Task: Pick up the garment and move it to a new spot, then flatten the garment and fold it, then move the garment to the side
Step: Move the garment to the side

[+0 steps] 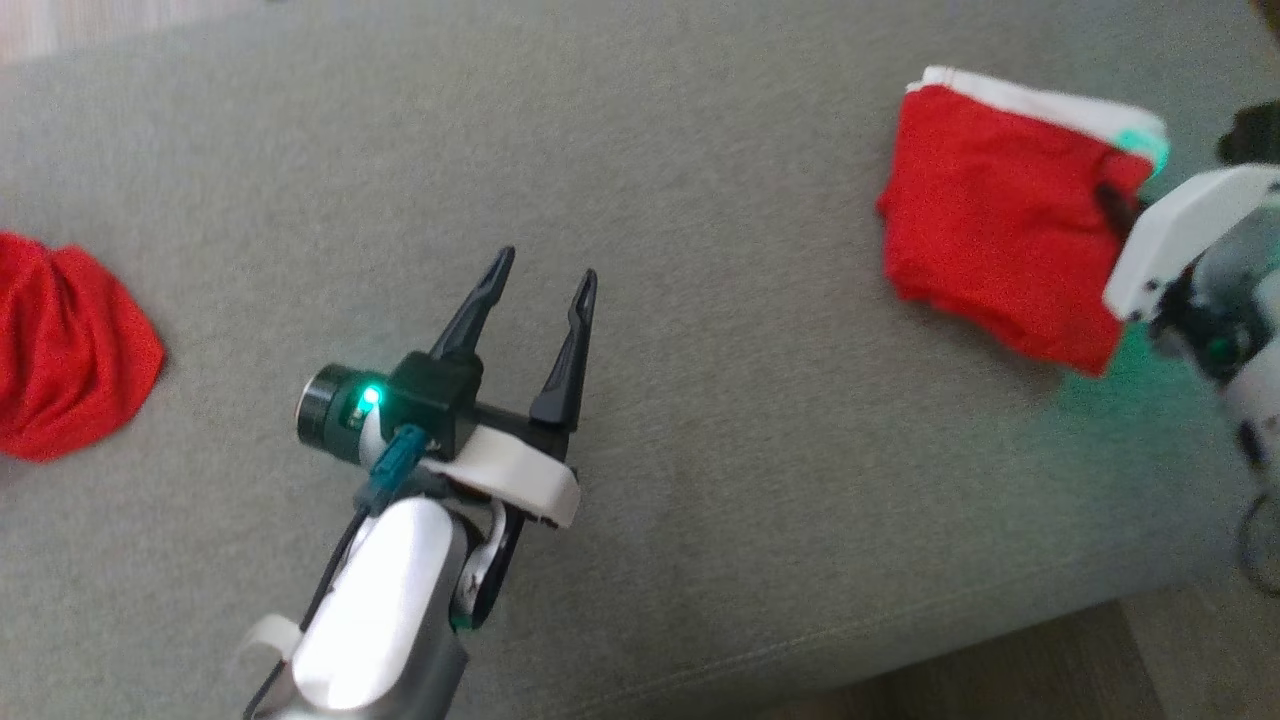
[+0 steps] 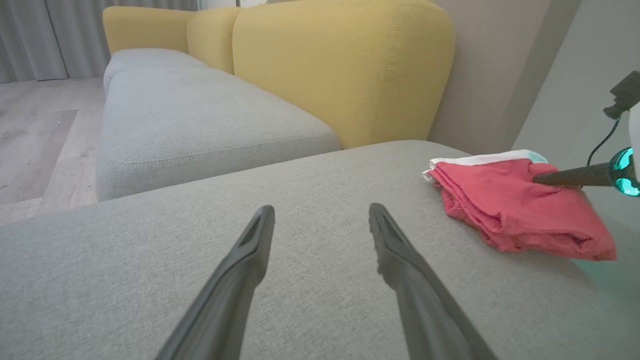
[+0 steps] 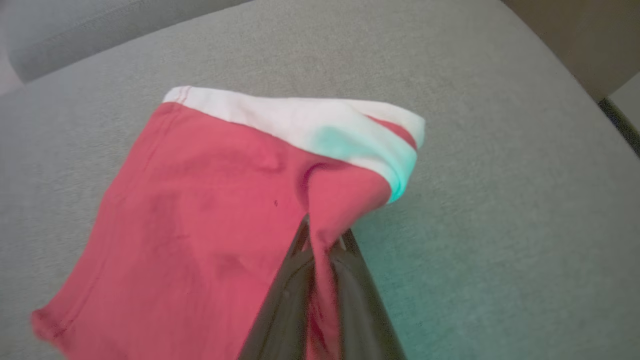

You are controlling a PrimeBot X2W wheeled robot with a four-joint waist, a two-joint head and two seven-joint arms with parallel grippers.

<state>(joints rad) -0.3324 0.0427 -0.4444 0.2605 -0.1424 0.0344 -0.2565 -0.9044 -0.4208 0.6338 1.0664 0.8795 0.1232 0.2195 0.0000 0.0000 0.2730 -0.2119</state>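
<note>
The right end effector (image 3: 325,231) has its two dark fingers pressed together on a pinch of the folded red fabric garment with a white waistband (image 3: 200,200). The pinch sits at the garment's near corner, just below the white waistband (image 3: 300,117), and the cloth there is drawn up into a small ridge between the fingers. The rest of the garment lies flat on the grey woven sofa seat (image 1: 700,150), in a thick stack of layers as the left wrist view shows. In the head view it sits at the far right of the seat, near the seat's right edge. A green glow from the arm's light falls on the waistband end and on the seat beside it.

The left end effector (image 1: 548,268) is spread wide and holds nothing. It hangs over bare grey seat near the middle, well apart from the garment, and its fingers point toward the back of the sofa.

A crumpled red cloth (image 1: 60,350) lies at the left edge of the seat in the head view. Beyond the seat stand rounded yellow upholstered backrests (image 2: 340,70), another grey seat cushion (image 2: 200,115), a pale wooden floor (image 2: 35,145) and grey curtains (image 2: 30,40).
</note>
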